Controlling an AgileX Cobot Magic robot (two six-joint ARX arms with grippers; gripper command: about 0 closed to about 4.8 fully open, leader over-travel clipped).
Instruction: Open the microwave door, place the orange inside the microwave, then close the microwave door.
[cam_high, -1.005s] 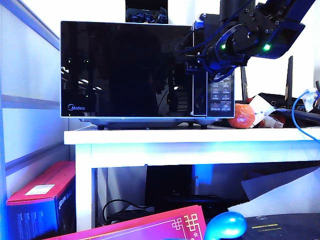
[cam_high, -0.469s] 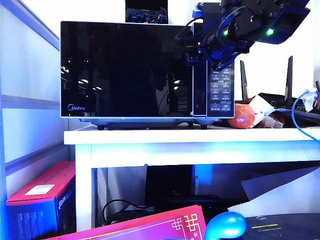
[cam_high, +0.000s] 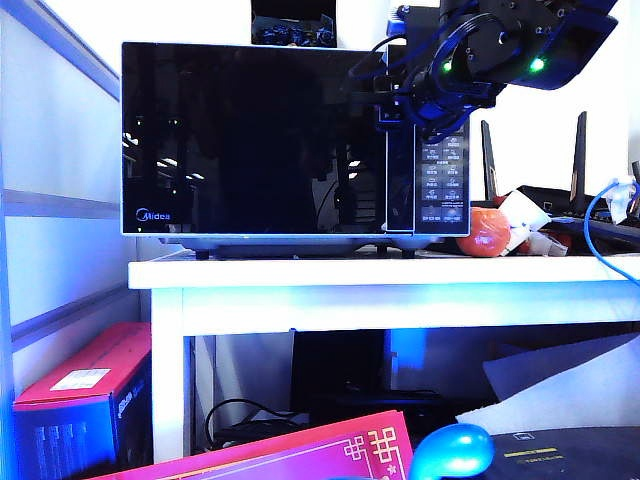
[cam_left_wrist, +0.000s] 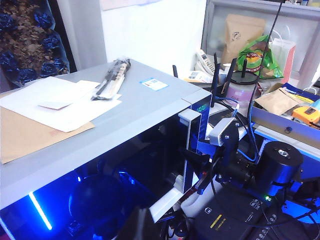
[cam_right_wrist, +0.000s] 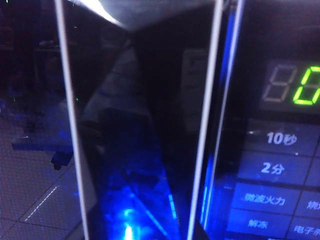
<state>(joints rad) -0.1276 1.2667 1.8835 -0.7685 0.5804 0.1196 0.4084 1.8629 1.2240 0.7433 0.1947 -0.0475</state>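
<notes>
A: Microwave (cam_high: 295, 140) sits on the white table (cam_high: 400, 275), black, silver trim. Microwave door (cam_high: 255, 140) looks flush from the exterior view, glossy, Midea logo at its lower left corner.

B: From the left wrist view the door's handle edge (cam_left_wrist: 192, 145) stands out a little from the body, blue light reflected on the door's front. Whether it is ajar or only looks so from that angle, I can't say.

A: Right gripper (cam_high: 385, 100): at the upper part of the handle strip (cam_high: 398, 160), just left of the control panel (cam_high: 443, 180). Arm comes in from the upper right, two green lights on it.

B: Same gripper in the left wrist view (cam_left_wrist: 197, 162), black fingers at the door's edge. Jaws partly closed about the handle strip, but a firm grip I can't confirm. Right wrist view shows no fingers, only the strip between two silver lines, a green digit on the display (cam_right_wrist: 300, 85) and buttons (cam_right_wrist: 275, 167) below.

A: Left gripper?

B: Only its blurred fingertips show, at the bottom edge of the left wrist view; its camera looks down on the grey microwave top with papers (cam_left_wrist: 60, 105) and a dark wrapped item (cam_left_wrist: 112, 77).

A: Orange (cam_high: 484, 231): on the table, just right of the microwave, beside white crumpled paper (cam_high: 525, 220). Outside the oven.
</notes>
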